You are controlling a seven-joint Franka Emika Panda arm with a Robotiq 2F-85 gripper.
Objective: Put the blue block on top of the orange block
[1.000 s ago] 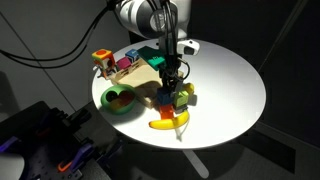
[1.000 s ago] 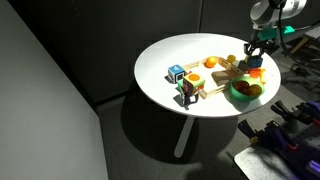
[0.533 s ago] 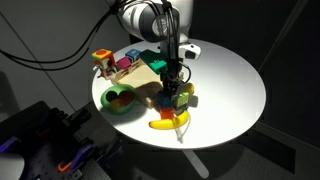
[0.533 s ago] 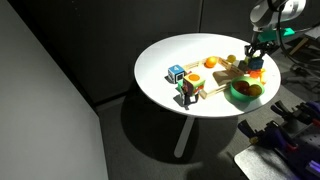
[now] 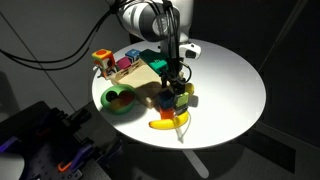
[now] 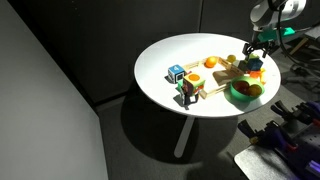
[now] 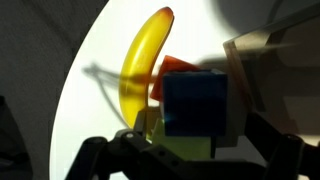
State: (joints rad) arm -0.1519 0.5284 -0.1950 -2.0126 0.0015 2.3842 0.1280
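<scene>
In the wrist view the blue block (image 7: 195,105) fills the middle, with the orange block (image 7: 176,64) showing just behind its top edge. The blue block appears to rest on the orange one. My gripper (image 7: 198,130) is open; its dark fingers (image 7: 272,142) stand a little off the block's sides. In both exterior views the gripper (image 5: 174,80) (image 6: 256,54) hangs straight down over the small stack (image 5: 181,95) (image 6: 257,68) near the table's edge. Whether the pads still brush the block is hard to tell.
A yellow banana (image 7: 145,60) (image 5: 168,122) lies right beside the stack. A green bowl (image 5: 120,100) (image 6: 245,90) with fruit stands close by. A wooden board (image 5: 145,75) and toy blocks (image 5: 105,60) (image 6: 180,76) lie further along the round white table (image 5: 235,90).
The jaws have spread away from the blue block, which stays where it was. The arm has barely moved.
</scene>
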